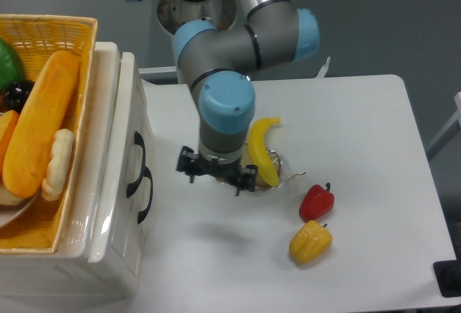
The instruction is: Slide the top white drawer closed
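Observation:
The top white drawer is the upper front panel of the glossy white unit at the left, with a black loop handle. Its front stands a narrow gap out from the unit's top edge, and its inside does not show. The lower drawer's handle sits just below and to the right. My gripper points straight down over the table, a short way right of the two handles and touching neither. Its black fingers are spread to both sides and hold nothing.
A woven yellow basket with bread and other toy food sits on top of the unit. A yellow banana lies on an object in clear plastic just right of my gripper. A red pepper and a yellow pepper lie at the front right.

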Controlling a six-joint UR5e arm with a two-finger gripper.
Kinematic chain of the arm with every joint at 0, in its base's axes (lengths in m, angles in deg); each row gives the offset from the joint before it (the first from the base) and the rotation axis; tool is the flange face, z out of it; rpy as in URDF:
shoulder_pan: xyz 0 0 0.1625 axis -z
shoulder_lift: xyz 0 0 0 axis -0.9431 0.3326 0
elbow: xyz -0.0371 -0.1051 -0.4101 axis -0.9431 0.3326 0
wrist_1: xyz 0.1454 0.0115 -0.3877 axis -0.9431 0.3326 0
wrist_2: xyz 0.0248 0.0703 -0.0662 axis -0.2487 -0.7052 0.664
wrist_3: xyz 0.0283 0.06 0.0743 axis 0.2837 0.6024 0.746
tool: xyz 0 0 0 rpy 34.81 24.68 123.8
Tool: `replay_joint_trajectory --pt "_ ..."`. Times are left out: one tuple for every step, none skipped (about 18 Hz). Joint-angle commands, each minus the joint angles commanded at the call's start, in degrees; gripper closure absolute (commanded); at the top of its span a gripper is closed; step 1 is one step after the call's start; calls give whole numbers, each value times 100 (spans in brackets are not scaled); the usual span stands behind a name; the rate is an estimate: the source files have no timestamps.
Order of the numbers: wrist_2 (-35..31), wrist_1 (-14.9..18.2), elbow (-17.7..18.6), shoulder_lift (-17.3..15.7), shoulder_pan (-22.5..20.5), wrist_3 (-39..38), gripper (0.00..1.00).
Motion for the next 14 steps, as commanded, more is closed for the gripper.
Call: replay_joint_trajectory --pt "-9 0 -17 -9 -105 272 0" --pt "-70 0 -18 -26 -220 553 0" --pt "-218 0 -9 -87 -343 782 0" --pt "-402 17 9 -105 -457 941 0" --pt "-561 17 17 -123 -536 1004 0" --pt "-693 17 44 -123 -589 1022 0" --pt "-799 17 53 -123 -660 1022 0" --pt "-852 26 79 -132 -747 1022 0" --pt "-879 35 105 -141 -826 1030 0" --pt "-888 35 175 -150 -888 1031 0" --pt "-888 35 219 -184 -958 1083 0" --pt "-888 44 272 -228 -1090 1214 0" --pt "-896 44 325 -281 -1178 1380 0" --pt "-896 44 412 -316 -1214 1547 0"
